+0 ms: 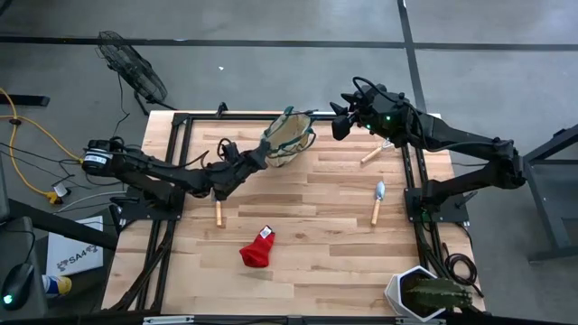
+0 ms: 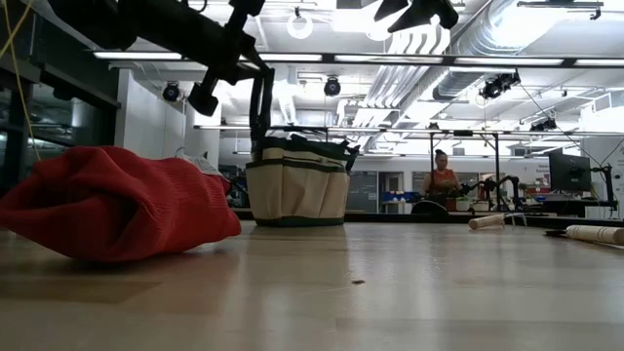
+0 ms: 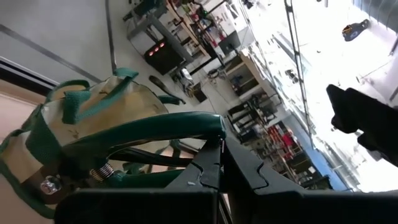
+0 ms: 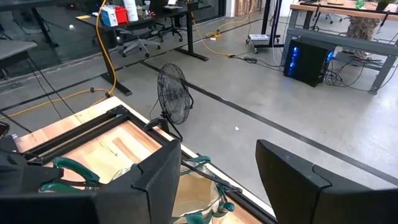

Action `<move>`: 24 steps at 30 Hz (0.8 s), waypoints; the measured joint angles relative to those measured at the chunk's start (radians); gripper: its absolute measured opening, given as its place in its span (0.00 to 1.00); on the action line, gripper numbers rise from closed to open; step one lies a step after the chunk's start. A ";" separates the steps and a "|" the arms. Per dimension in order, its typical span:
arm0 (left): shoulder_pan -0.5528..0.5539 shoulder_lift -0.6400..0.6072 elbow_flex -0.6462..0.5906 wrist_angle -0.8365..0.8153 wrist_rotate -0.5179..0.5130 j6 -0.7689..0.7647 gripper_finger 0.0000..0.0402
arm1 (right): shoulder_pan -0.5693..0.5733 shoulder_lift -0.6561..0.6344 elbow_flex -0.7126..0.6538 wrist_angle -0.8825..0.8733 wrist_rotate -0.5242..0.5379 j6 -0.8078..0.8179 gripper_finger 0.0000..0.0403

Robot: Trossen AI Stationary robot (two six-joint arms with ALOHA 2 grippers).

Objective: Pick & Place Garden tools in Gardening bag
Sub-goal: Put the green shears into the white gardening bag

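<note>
The tan-olive gardening bag (image 1: 289, 140) stands upright on its base at the table's far middle; it also shows in the low view (image 2: 297, 190). My left gripper (image 1: 256, 161) is at the bag's left rim, shut on teal-handled pruning shears (image 3: 155, 127). My right gripper (image 1: 341, 122) hovers open and empty just right of the bag and above it (image 4: 217, 180). A red fabric piece (image 1: 257, 248) lies on the near middle of the table. A trowel (image 1: 377, 200), another wooden-handled tool (image 1: 375, 153) and a wooden handle (image 1: 219, 214) lie flat on the table. My left gripper pinches the shears' teal handles (image 3: 186, 124) between its two fingers (image 3: 249, 177). It comes from the table's left, pointing level toward the bag. The shears are lifted clear of the table and reach out over the bag's left rim (image 2: 260, 107); their blades are hidden.
A spiky green plant in a white hexagonal pot (image 1: 429, 293) stands at the near right corner. A fan (image 1: 131, 63) stands on the floor beyond the far left corner. Bare wood lies between the red fabric and the bag. A person (image 2: 441, 180) sits far behind the table.
</note>
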 joint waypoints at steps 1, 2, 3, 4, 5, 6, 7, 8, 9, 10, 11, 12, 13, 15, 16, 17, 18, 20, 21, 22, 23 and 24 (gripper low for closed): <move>0.000 0.000 0.000 0.000 0.002 -0.001 0.00 | 0.000 0.000 0.000 0.000 0.000 0.000 0.50; 0.001 0.000 0.000 -0.003 0.007 -0.002 0.00 | 0.000 0.000 0.000 0.000 0.000 0.000 0.50; 0.002 0.000 0.000 -0.004 0.009 -0.002 0.00 | 0.000 0.000 0.000 -0.001 0.000 0.000 0.50; 0.003 0.000 0.000 -0.004 0.009 -0.002 0.00 | 0.000 0.000 0.000 -0.001 0.000 0.000 0.50; 0.003 0.000 0.000 -0.004 0.007 -0.002 0.00 | 0.000 0.000 0.000 -0.001 0.000 0.000 0.50; 0.003 0.000 0.000 -0.010 0.007 -0.003 0.00 | 0.000 0.000 0.000 -0.002 0.000 0.000 0.50; 0.003 0.000 0.000 -0.022 0.005 -0.006 0.00 | 0.000 0.000 0.000 -0.002 0.000 0.000 0.50; 0.003 0.000 0.000 -0.032 0.002 -0.011 0.00 | 0.000 0.000 0.000 -0.002 0.000 0.000 0.50; 0.003 0.000 0.000 -0.036 -0.003 -0.016 0.00 | 0.000 0.000 0.000 -0.002 0.000 0.000 0.50; 0.003 0.000 0.000 -0.038 -0.008 -0.021 0.00 | 0.000 0.000 0.000 -0.002 0.000 0.000 0.50; 0.003 0.000 0.000 -0.042 -0.014 -0.031 0.00 | 0.000 0.000 0.000 -0.002 0.000 0.000 0.50; 0.003 0.000 0.000 -0.047 -0.017 -0.038 0.00 | 0.000 0.000 0.000 -0.003 0.000 0.000 0.50; 0.003 0.000 0.000 -0.050 -0.020 -0.038 0.00 | 0.000 0.000 0.000 -0.003 0.000 0.000 0.50; 0.003 0.000 0.000 -0.048 -0.030 -0.038 0.00 | 0.000 0.000 0.000 -0.004 0.000 0.000 0.50; 0.003 0.000 0.000 -0.048 -0.032 -0.037 0.00 | 0.000 0.000 0.000 -0.006 0.000 0.000 0.50; 0.003 0.000 0.000 -0.049 -0.033 -0.036 0.00 | 0.000 0.000 0.000 -0.007 0.000 0.000 0.50; 0.003 0.000 0.000 -0.049 -0.034 -0.036 0.00 | 0.000 0.000 0.000 -0.009 0.000 0.000 0.50; 0.003 0.000 0.000 -0.053 -0.040 -0.036 0.00 | 0.000 0.000 0.000 -0.014 0.000 0.000 0.50; 0.003 0.000 0.000 -0.064 -0.041 -0.038 0.00 | 0.000 0.000 0.000 -0.014 0.000 0.000 0.50; 0.003 0.000 0.000 -0.077 -0.041 -0.041 0.00 | 0.000 0.000 0.000 -0.015 0.000 0.000 0.50; 0.003 0.000 0.000 -0.084 -0.045 -0.042 0.00 | 0.000 0.000 0.000 -0.016 0.000 0.000 0.50; 0.003 0.000 0.000 -0.085 -0.049 -0.044 0.00 | 0.000 0.000 0.000 -0.016 0.000 0.000 0.50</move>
